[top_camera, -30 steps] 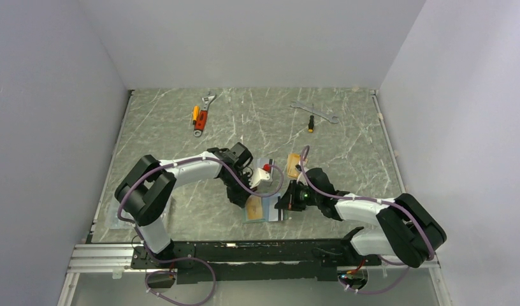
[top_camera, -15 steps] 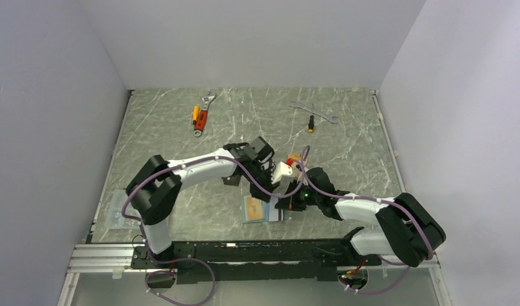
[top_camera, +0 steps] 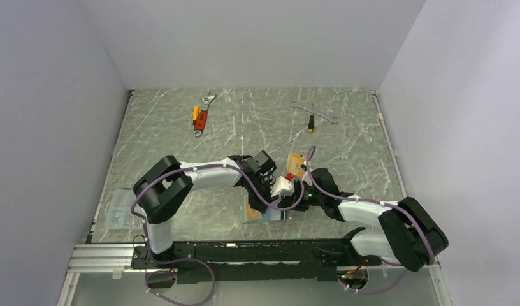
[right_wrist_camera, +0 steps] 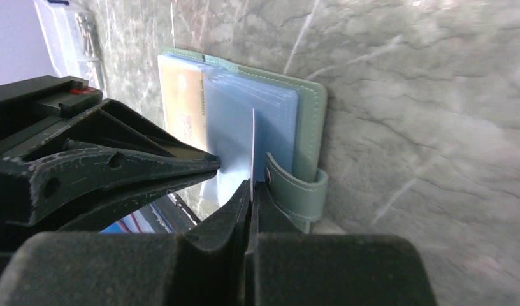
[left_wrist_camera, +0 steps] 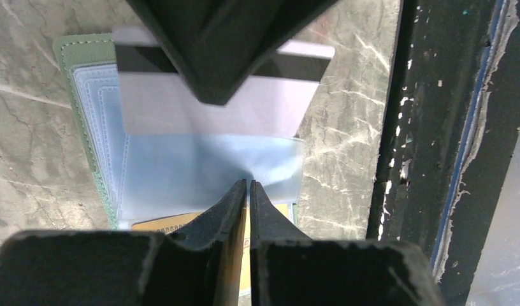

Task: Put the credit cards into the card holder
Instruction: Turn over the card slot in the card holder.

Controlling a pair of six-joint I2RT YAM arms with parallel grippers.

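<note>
right claw (right_wrist_camera: 251,186) clamps a silver card (left_wrist_camera: 149,108) edge-down over the open card holder (right_wrist_camera: 308,108). left claw (left_wrist_camera: 248,185) presses on its clear sleeve (left_wrist_camera: 181,169).

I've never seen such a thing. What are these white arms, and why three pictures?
The machine is a left arm and a right arm bolted at the near edge of a table, each ending in a two-finger gripper. The wide picture looks down from above and behind. The other two come from a camera on each wrist, so the dark wedges there are the fingers. On the table lie an open green card holder, a loose orange-gold card, an orange-handled wrench, a silver wrench and a screwdriver. The left gripper presses on a clear pocket of the card holder. The right gripper grips a silver-grey card, held right at that pocket.
</note>
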